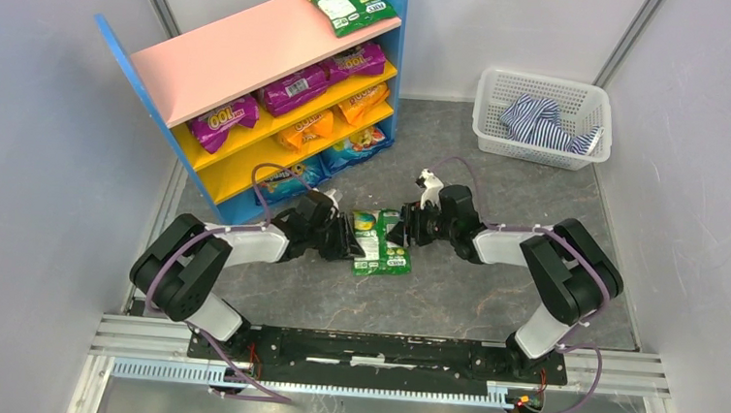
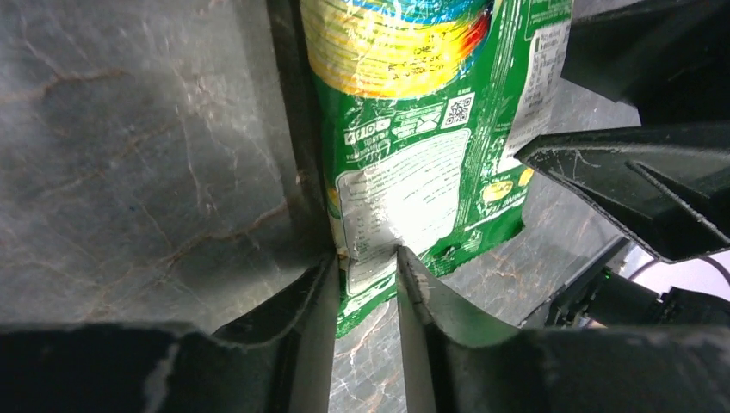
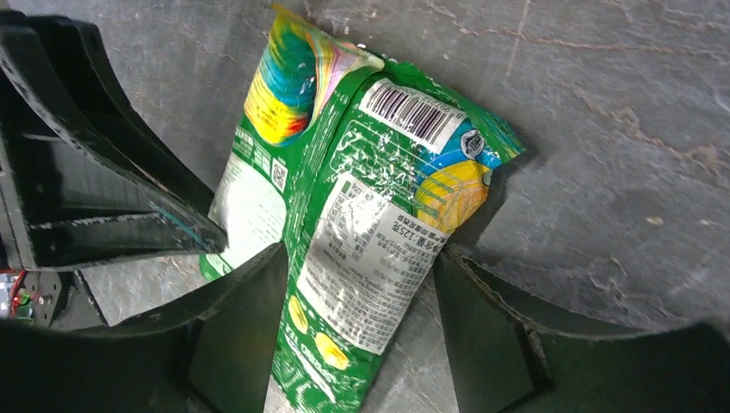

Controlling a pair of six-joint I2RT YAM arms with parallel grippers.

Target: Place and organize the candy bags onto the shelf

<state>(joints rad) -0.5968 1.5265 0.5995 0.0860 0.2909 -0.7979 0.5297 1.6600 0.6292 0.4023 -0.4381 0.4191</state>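
The left tool, black fingers nearly together, pinches an edge of one glossy green candy bag on the grey stone-patterned bench. The right tool, fingers spread, straddles the same green bag, gripping nothing. The bag lies lengthwise front to back between the arms. The blue-sided, pink-topped shelf stands left-rear, nearer the left arm.

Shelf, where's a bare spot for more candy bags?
The pink top board is bare left of the green bag at its far end. The middle yellow shelf is bare left of the orange bags. Above it, the purple bags are crowded.
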